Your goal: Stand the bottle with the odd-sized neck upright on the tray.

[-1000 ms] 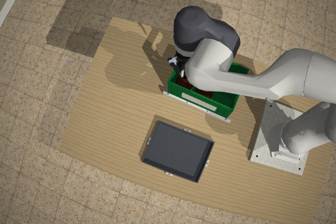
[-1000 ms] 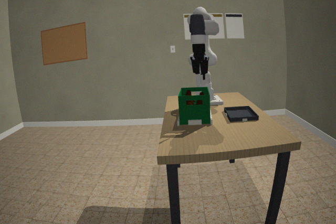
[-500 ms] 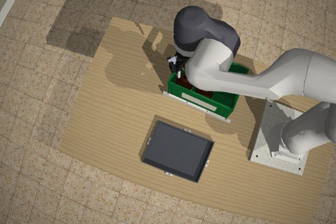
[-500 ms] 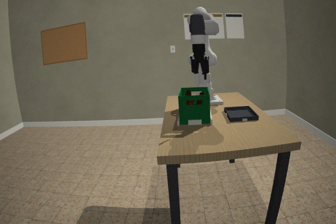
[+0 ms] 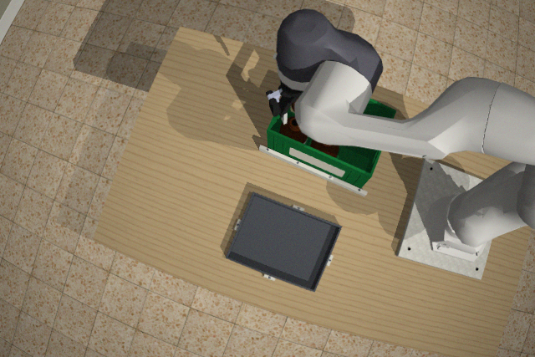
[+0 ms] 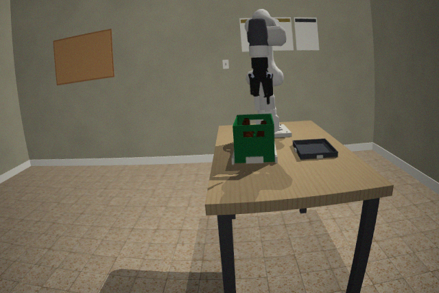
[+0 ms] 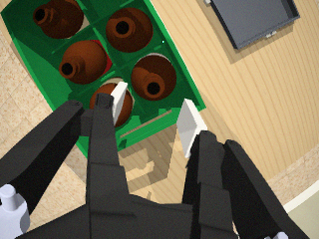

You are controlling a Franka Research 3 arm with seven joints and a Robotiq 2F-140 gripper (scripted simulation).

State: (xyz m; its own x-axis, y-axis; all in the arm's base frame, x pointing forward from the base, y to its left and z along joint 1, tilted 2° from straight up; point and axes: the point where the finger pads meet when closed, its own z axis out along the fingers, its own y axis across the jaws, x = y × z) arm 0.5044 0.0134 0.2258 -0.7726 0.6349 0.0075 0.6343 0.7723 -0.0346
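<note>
Wrist view shows us five brown, round bottles (image 5: 297, 135) (image 6: 246, 121) (image 7: 131, 37) standing in the green plastic crate (image 5: 281, 142) (image 6: 253, 147) (image 7: 185, 75). We can't tell which neck is different. Our black hand (image 5: 288, 114) (image 6: 261, 97) (image 7: 153, 104) is partly open above one end, holding nothing. The flat dark-grey tray (image 5: 281, 238) (image 6: 315, 148) (image 7: 256, 17) sits near the crate on our wooden counter (image 5: 181, 197) (image 6: 301, 176) (image 7: 249, 100).

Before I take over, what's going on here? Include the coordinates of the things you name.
The gripper (image 5: 279, 104) (image 6: 260, 96) (image 7: 153, 104), fingers apart and holding nothing, hangs over one end of the green crate (image 5: 317, 161) (image 6: 254, 147) (image 7: 140, 130). All five brown bottles stand in the crate. The dark tray (image 5: 282, 238) (image 6: 315, 147) (image 7: 254, 17) has no bottle on it.
</note>
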